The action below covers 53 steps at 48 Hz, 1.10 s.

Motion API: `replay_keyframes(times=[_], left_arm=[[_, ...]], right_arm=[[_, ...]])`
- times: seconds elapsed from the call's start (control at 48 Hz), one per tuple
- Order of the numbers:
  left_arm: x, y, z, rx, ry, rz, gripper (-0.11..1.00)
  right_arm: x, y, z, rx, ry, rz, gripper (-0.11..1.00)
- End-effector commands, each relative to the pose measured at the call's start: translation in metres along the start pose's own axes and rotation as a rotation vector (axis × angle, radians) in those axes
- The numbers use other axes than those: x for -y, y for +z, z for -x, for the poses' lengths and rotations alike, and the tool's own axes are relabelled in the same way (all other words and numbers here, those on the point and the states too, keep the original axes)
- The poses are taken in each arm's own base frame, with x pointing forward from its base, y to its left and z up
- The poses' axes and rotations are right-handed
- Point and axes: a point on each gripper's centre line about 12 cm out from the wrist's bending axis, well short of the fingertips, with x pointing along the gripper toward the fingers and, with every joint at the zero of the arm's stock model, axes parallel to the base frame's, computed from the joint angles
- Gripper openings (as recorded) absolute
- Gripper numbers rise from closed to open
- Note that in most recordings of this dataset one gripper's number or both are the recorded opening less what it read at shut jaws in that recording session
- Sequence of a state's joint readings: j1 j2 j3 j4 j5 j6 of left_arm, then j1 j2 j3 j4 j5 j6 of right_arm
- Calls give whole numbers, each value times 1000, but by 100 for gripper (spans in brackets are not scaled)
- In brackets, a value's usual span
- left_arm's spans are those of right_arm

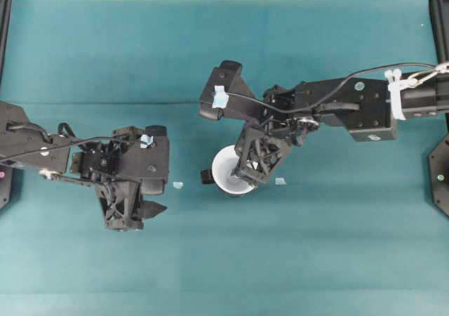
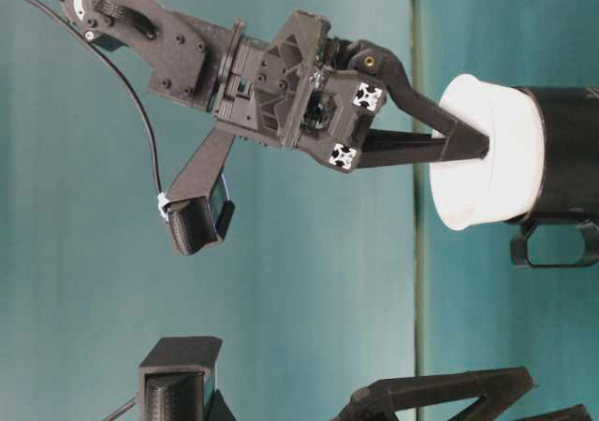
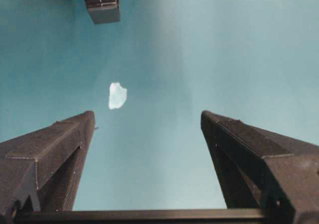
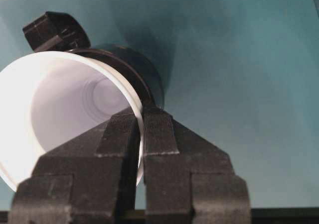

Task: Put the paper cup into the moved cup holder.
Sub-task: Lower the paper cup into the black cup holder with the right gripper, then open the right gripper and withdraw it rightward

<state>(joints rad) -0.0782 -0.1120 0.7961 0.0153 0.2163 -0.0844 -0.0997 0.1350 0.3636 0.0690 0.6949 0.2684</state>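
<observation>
Over the cup holder [image 4: 134, 64], right gripper [image 4: 141, 117] angled down, pinching paper cup [image 4: 55, 109] rim.

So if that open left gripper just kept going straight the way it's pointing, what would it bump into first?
Probably just the teal table. The left gripper is open with nothing between its fingers; ahead lie a small white scrap and, farther, the cup holder handle, both left of its line.

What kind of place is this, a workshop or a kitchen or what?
Probably a robotics lab bench, not a kitchen. Two black robot arms, the left gripper and right gripper, work over a plain teal table, handling just a paper cup and cup holder.
</observation>
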Motion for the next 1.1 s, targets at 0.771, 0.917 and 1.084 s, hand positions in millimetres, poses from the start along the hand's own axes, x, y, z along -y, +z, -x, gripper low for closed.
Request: replay_keyframes(times=[0.771, 0.917, 1.084], left_arm=[[1, 6, 4, 26, -2, -7, 88], [1, 6, 4, 24, -2, -4, 88], [1, 6, 4, 26, -3, -3, 88]], right_arm=[[-5, 5, 22, 54, 34, -21, 86], [-4, 4, 25, 60, 35, -17, 86], [-1, -1, 33, 106, 26, 8, 86]])
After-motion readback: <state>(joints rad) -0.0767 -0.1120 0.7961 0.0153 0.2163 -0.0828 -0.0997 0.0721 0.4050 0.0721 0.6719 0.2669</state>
